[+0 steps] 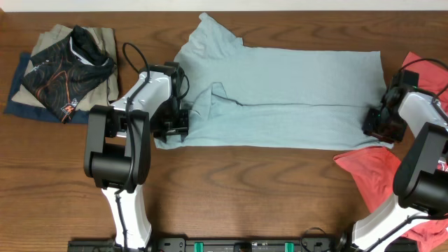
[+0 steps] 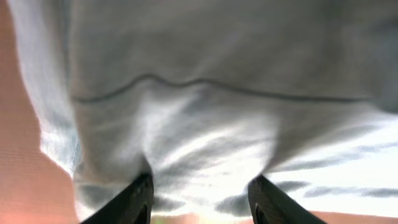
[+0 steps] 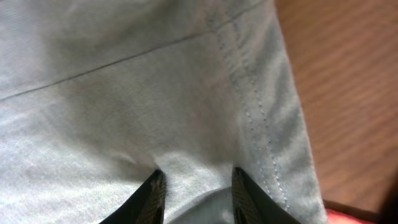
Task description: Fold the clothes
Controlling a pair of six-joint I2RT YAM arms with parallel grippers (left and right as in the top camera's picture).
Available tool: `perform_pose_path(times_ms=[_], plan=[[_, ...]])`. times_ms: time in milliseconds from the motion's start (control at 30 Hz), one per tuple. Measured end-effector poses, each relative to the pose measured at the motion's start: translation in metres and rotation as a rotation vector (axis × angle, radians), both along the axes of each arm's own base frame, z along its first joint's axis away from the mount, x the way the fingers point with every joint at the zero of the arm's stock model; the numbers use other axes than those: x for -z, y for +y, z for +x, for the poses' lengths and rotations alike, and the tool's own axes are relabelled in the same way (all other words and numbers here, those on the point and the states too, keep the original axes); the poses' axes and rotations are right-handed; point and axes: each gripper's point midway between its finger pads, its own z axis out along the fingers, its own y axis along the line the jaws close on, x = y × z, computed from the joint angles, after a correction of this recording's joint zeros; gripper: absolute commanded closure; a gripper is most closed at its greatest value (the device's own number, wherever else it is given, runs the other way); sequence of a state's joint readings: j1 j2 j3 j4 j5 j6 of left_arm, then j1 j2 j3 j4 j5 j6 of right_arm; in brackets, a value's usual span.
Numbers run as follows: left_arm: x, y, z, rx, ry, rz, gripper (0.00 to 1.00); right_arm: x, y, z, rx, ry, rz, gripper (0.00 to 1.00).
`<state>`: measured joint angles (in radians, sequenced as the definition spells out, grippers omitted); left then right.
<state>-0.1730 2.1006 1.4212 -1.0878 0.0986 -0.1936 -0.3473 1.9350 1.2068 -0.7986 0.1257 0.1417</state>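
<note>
T-shirt [image 1: 301,91], pale blue-grey, is lying on the bench [image 1: 245,182]; left claw [image 2: 201,183] is part open at one end, right claw [image 3: 199,177] is part open at its hem.

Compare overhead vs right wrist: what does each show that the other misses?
Overhead only: the whole blue-grey shirt, both arms, the left gripper at its left end, a folded pile. Right wrist only: hem stitching up close, cloth between the fingers of the right gripper. Both: shirt, wood table, red shirt.
</note>
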Motion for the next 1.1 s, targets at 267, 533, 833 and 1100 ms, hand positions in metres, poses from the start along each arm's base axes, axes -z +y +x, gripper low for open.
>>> perform_pose_path(times_ms=[267,533,833,1100], plan=[[-0.006,0.004,-0.029,-0.042,0.123,0.033,0.51,-0.001,-0.008,-0.006,0.022,0.019,-0.025,0.65],[-0.006,0.005,-0.032,-0.036,0.128,0.032,0.53,-0.001,-0.008,-0.006,0.024,0.02,-0.026,0.64],[-0.07,-0.009,0.049,-0.007,-0.348,-0.065,0.27,-0.028,0.004,0.014,0.024,-0.108,0.062,0.53],[-0.121,-0.031,0.131,0.081,-0.703,-0.18,0.01,-0.115,0.03,0.048,-0.104,-0.404,0.127,0.36]])
